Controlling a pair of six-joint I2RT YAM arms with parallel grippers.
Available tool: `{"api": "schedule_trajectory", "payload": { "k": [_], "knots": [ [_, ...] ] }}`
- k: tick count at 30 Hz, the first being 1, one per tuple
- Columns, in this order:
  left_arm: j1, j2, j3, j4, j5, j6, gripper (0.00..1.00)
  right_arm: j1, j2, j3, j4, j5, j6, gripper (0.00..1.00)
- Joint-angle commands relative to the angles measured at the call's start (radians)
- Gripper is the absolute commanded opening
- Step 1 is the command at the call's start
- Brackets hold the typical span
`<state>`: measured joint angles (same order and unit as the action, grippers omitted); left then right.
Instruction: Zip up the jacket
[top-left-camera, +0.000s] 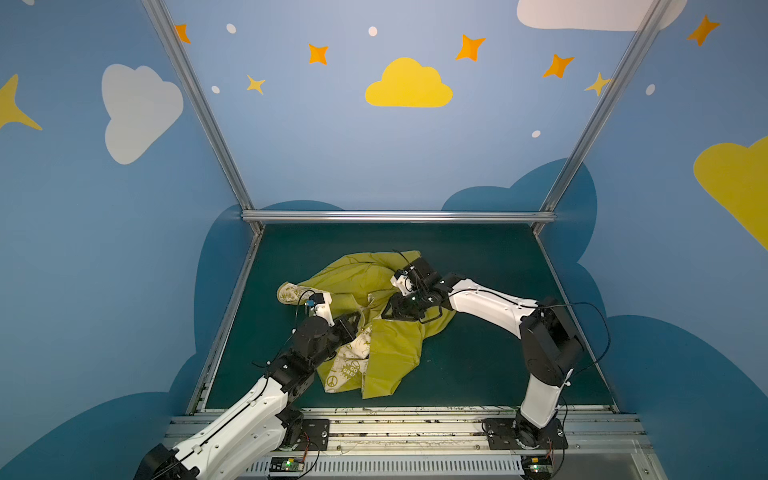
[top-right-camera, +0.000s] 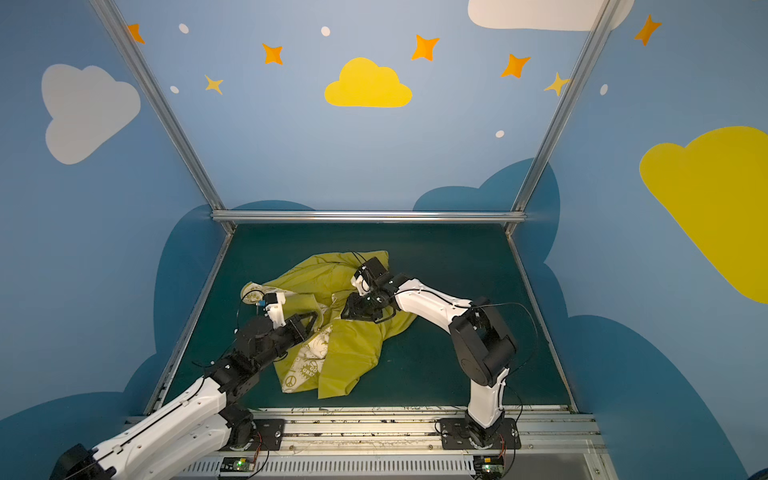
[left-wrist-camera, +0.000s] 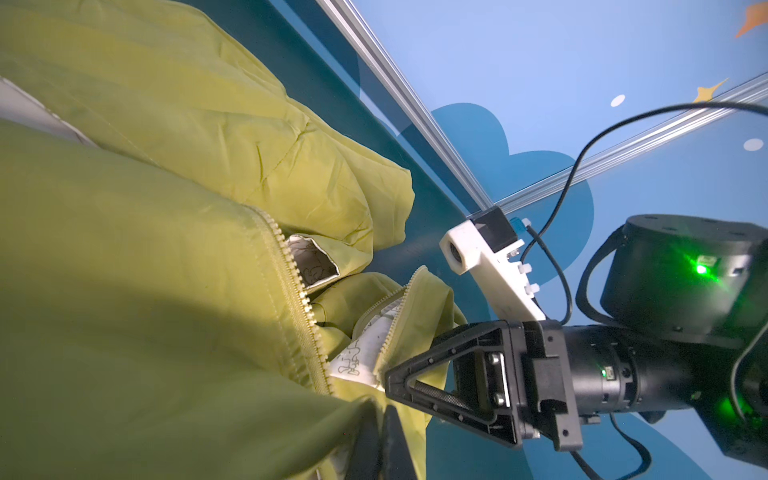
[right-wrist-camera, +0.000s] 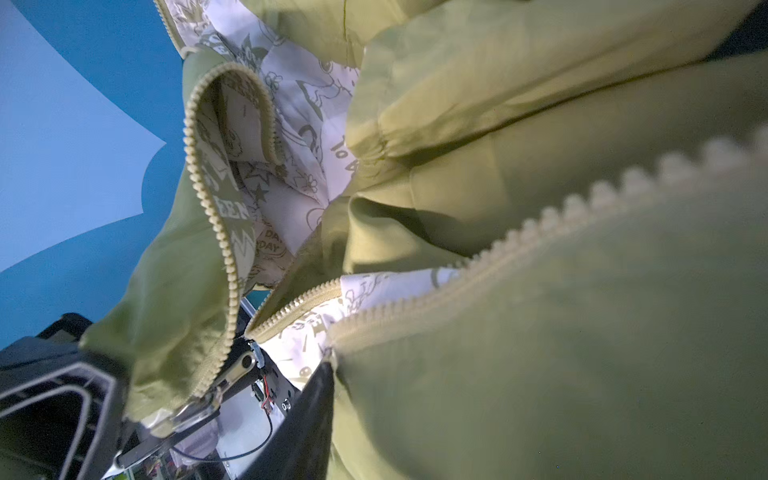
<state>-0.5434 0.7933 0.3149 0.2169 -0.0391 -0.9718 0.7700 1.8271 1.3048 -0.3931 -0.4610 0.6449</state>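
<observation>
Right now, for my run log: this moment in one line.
jacket: zipper open | left gripper: shut on jacket | right gripper: at jacket, grip unclear

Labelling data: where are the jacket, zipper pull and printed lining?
jacket (top-left-camera: 390, 357): in a top view, yellow panel.
zipper pull (right-wrist-camera: 240, 368): right wrist view, metal tab.
printed lining (top-left-camera: 345, 366): in a top view, lettered area.

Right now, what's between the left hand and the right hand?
Jacket only: a bunched fold, lining showing, bridges left hand and right hand; seen in both top views.
</observation>
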Motion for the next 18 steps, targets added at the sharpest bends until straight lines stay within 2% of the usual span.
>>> {"api": "schedule_trajectory", "payload": {
  "k": [1, 8, 18],
  "knots": [
    [0.004, 0.009, -0.019, 0.062, -0.001, -0.038, 0.03, -0.014, -0.041, -0.034, 0.1, -0.018, 0.048, 0.45],
    [0.007, 0.02, -0.044, 0.109, 0.002, -0.078, 0.03, -0.036, -0.063, -0.121, 0.236, -0.057, 0.104, 0.37],
    [0.007, 0.109, -0.111, 0.365, 0.014, -0.153, 0.03, -0.041, -0.107, -0.202, 0.375, -0.087, 0.169, 0.1]
  ]
}}
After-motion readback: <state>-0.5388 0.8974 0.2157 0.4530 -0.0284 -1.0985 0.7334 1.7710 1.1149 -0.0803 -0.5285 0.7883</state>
